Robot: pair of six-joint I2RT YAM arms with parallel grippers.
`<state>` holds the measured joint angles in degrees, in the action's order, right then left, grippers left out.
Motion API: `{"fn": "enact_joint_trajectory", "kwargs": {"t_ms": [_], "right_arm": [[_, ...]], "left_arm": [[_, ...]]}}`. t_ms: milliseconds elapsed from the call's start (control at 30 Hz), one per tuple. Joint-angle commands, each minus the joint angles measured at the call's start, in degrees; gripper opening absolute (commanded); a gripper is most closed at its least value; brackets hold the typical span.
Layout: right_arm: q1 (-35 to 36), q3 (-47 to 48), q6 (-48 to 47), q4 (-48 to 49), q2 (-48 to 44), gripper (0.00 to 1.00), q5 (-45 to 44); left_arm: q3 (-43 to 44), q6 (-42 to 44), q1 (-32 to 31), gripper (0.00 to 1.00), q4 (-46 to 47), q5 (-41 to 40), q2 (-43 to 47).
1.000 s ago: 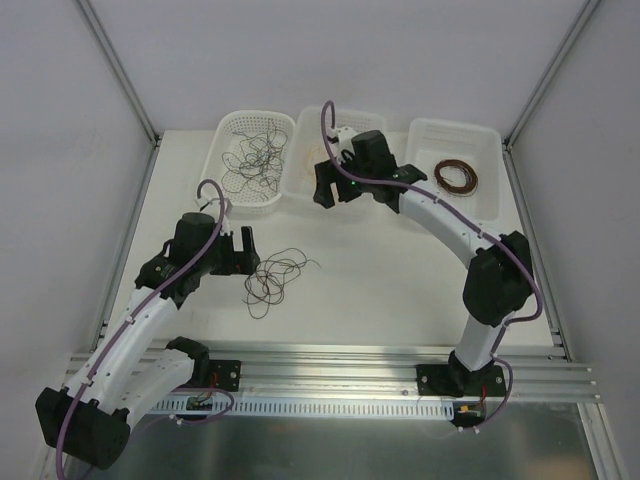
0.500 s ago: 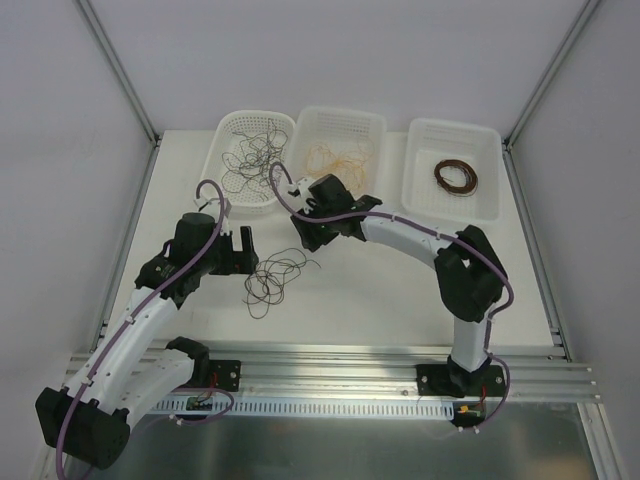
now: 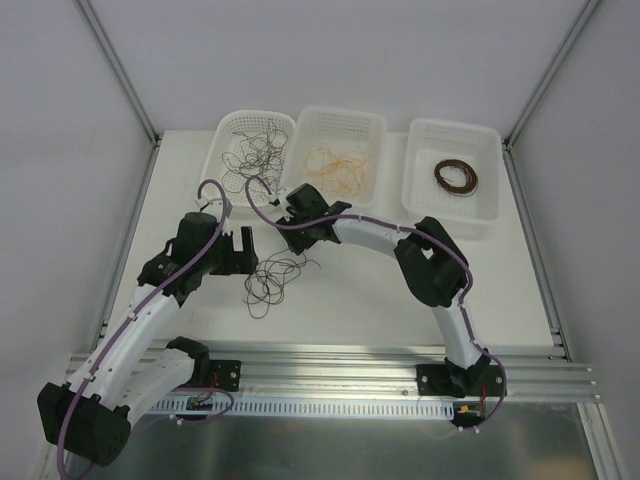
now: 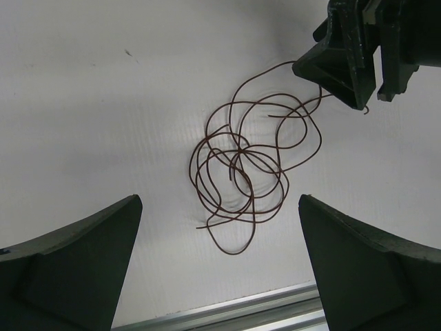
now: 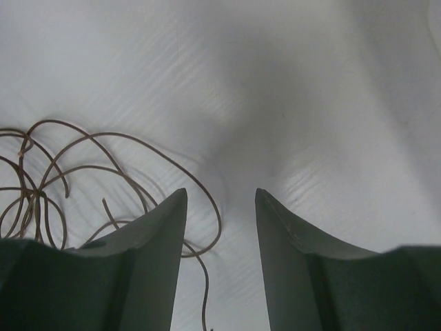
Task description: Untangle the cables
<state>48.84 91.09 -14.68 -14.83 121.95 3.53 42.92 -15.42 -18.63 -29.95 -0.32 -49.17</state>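
A loose tangle of thin brown cable (image 3: pixel 273 278) lies on the white table between the arms. In the left wrist view the tangle (image 4: pixel 241 176) lies ahead of my left gripper (image 4: pixel 220 207), which is wide open and empty. My left gripper (image 3: pixel 250 252) sits just left of the tangle. My right gripper (image 3: pixel 302 240) hangs low at the tangle's upper right end, open and empty. In the right wrist view (image 5: pixel 220 196) a cable loop (image 5: pixel 89 165) runs beside and under the left finger (image 5: pixel 148 255). Some cable lies between its fingers.
Three white baskets stand along the back: the left one (image 3: pixel 228 140) holds black cables (image 3: pixel 255 155), the middle one (image 3: pixel 372 125) orange-yellow cables (image 3: pixel 338 165), the right one (image 3: pixel 480 205) a wound dark-brown ring (image 3: pixel 455 177). A metal rail (image 3: pixel 330 360) runs along the near edge.
My right arm has swung from over the middle basket leftward and down to the table beside the brown tangle. The left arm and the tangle have not moved.
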Motion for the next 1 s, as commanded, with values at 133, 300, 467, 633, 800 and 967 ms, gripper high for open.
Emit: {"fn": "enact_joint_trajectory", "kwargs": {"t_ms": [133, 300, 467, 633, 800, 967], "right_arm": [[1.3, 3.8, -0.6, 2.3, 3.8, 0.45, -0.5], [1.9, 0.2, -1.3, 4.7, 2.1, 0.21, -1.3], [1.8, -6.9, -1.5, 7.3, -4.3, 0.01, -2.4], [1.8, -12.7, -1.4, 8.0, -15.0, 0.01, -5.5], [1.9, -15.9, -0.9, 5.5, -25.0, 0.01, -8.4], [2.0, -16.9, -0.7, 2.2, -36.7, 0.01, -11.5]], "left_arm": [[-0.6, 0.9, 0.7, 0.99, 0.2, 0.1, -0.7], [-0.4, 0.9, 0.8, 0.99, 0.3, 0.2, -1.2], [-0.5, 0.9, 0.9, 0.99, 0.3, 0.2, -1.8], [-0.4, 1.0, 0.9, 0.99, 0.4, 2.2, -2.8], [-0.5, 1.0, 0.9, 0.99, 0.3, 4.1, -4.1], [-0.4, 1.1, 0.9, 0.99, 0.2, 5.3, -6.0]]}}
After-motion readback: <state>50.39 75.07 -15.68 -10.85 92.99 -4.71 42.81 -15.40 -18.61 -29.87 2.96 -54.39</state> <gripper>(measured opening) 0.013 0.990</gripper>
